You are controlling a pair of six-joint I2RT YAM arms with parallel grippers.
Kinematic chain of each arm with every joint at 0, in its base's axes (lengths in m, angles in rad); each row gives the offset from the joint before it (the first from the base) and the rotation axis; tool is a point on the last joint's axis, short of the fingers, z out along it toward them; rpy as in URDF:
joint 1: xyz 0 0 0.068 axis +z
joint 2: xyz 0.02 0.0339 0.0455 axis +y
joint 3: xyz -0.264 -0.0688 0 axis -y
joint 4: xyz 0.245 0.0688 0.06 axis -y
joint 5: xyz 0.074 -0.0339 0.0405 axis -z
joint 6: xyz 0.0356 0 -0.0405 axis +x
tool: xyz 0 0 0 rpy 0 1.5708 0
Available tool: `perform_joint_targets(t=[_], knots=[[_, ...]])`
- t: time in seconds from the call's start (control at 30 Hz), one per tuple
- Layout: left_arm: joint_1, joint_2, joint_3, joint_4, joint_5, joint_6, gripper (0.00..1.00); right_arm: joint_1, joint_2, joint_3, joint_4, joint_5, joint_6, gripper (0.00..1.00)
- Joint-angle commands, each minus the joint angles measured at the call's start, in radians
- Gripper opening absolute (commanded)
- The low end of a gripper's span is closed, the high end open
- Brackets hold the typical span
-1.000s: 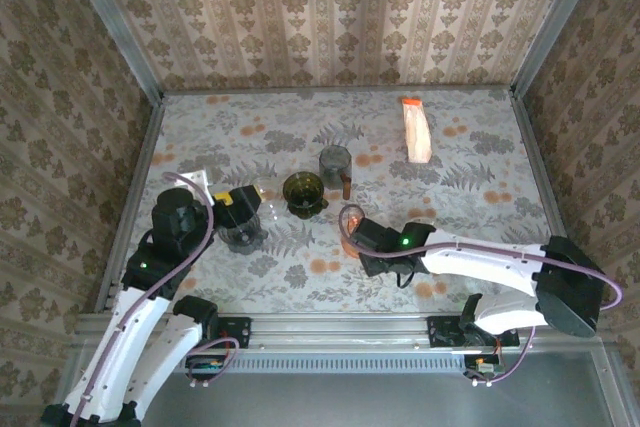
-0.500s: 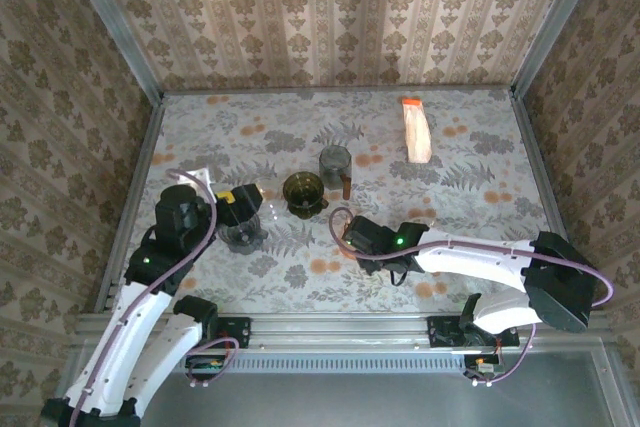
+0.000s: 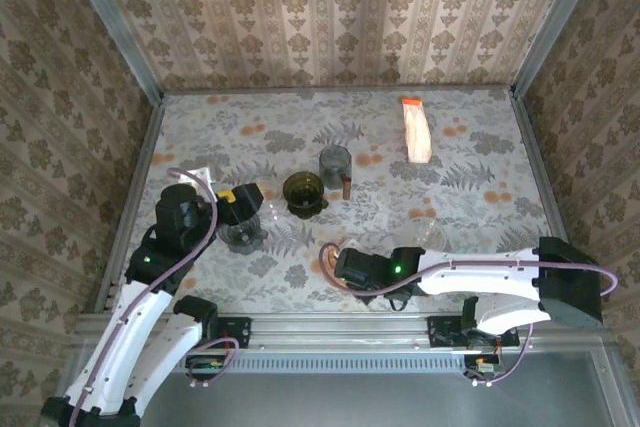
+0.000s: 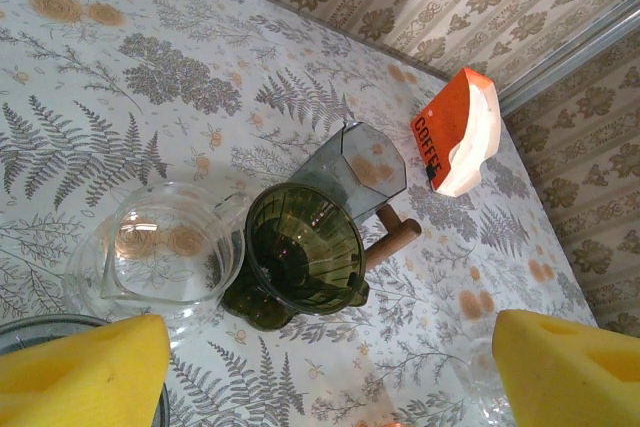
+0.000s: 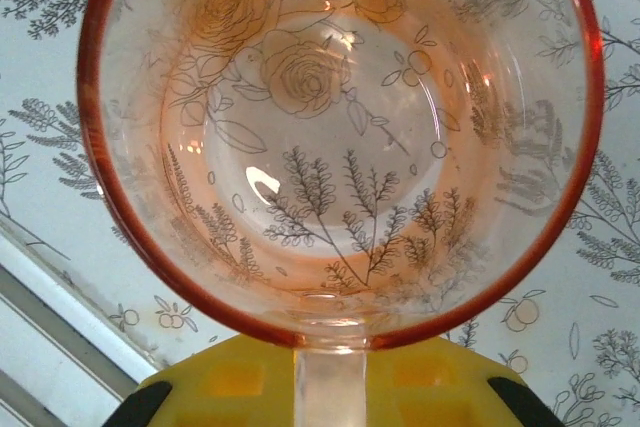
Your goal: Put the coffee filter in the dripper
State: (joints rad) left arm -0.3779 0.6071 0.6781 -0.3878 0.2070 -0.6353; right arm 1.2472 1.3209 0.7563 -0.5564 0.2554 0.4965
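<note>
Looking for the paper first, we find the coffee filters point(image 4: 476, 147) as a white stack poking out of an orange packet point(image 4: 440, 127). The packet stands on its edge at the far right of the surface point(image 3: 480, 217), well apart from both arms. The dripper point(image 3: 303, 192), a dark green glass cone, stands upright near the middle, just beside a grey pot point(image 3: 335, 163) with a wooden handle and a clear jug point(image 4: 165, 252).

We judge a filter to be very light, thin and soft. It will bend and crease under any squeeze, and its neighbours will likely cling to it, so one may not come away alone. The best place to take hold looks like the exposed white edge at the packet's open end, pinched gently and drawn out. The packet may slide along with it, being so light. The dripper is glass, so it is hard, slick and breakable.

Our left hand point(image 4: 330, 372) is released, its yellow fingers point(image 4: 85, 372) spread wide and facing the jug and dripper, grasping nothing. Our right hand point(image 5: 330, 382) is clenched on the handle of a clear, red-rimmed cup point(image 5: 340, 137) near the front edge.

The surface wears a busy cloth of ferns and orange blossoms, which makes clear glass hard to pick out. Patterned wallpaper point(image 3: 320, 17) closes it in on three sides.
</note>
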Motion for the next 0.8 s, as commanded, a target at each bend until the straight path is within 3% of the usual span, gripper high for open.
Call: perform_joint_targets(t=[0.0,0.27,0.57,0.77], knots=[[0.007,0.0,-0.011,0.033,0.017,-0.006,0.86,0.014,-0.011,-0.005,-0.02,0.023,0.035,0.26],[0.007,-0.001,-0.015,0.041,0.023,-0.016,0.88,0.013,-0.096,0.039,-0.153,0.118,0.174,0.66],[0.008,-0.01,-0.053,0.101,0.041,-0.035,0.89,-0.006,-0.289,0.06,-0.578,0.264,0.596,0.77],[0.01,-0.016,-0.074,0.119,0.051,-0.039,0.89,-0.091,-0.332,0.014,-0.673,0.22,0.682,0.78]])
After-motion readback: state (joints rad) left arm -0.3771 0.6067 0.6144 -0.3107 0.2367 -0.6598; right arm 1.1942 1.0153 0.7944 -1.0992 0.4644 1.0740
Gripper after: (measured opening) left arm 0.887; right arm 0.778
